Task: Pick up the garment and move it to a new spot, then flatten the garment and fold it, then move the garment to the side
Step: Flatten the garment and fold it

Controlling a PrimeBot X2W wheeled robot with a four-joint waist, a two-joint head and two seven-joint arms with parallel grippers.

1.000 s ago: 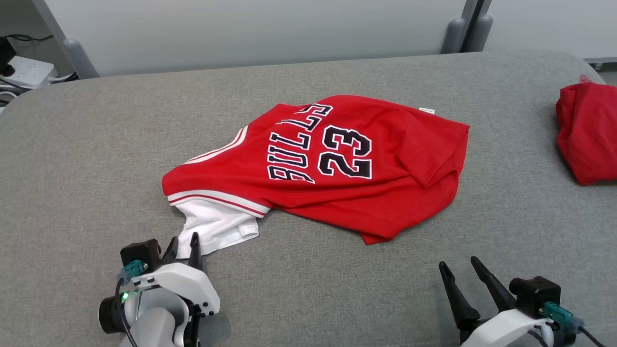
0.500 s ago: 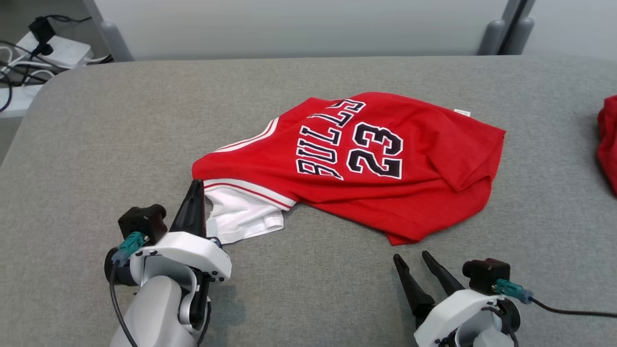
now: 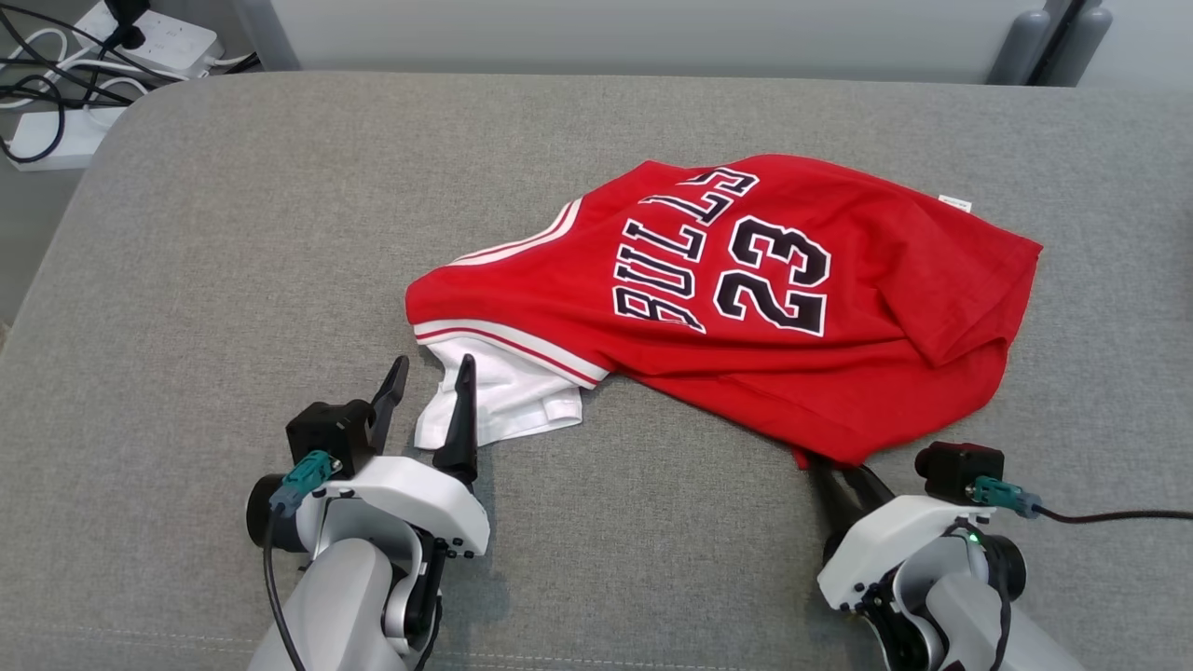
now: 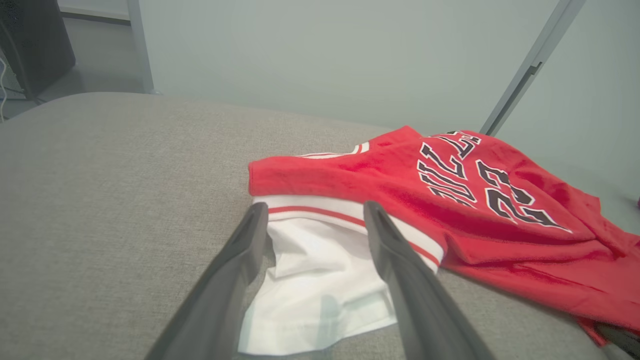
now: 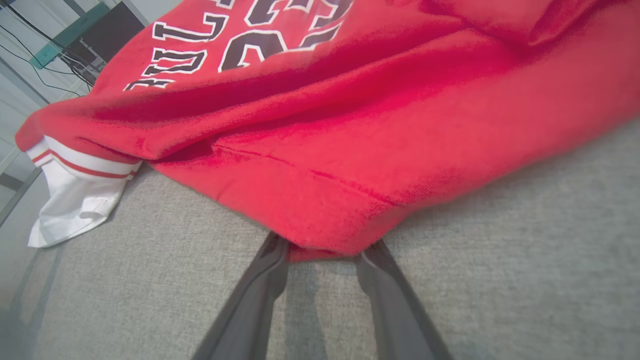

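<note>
The left gripper [image 3: 433,365] is found with its fingers parted widely and nothing gripped. In the left wrist view the white sleeve [image 4: 320,280] of the red Bulls 23 jersey [image 3: 746,280] is seen lying between them. The right gripper [image 3: 843,473] is found with its fingers half open and closing. Their tips are tucked under the near red hem [image 5: 320,220], which overlaps them; no completed closure on the cloth is observed. The jersey is laid rumpled, lettering up, on the grey upholstered surface [image 3: 233,233], right of centre. White power strips [image 3: 56,140] are noted on the floor beyond the far left corner, well apart from the jersey.
</note>
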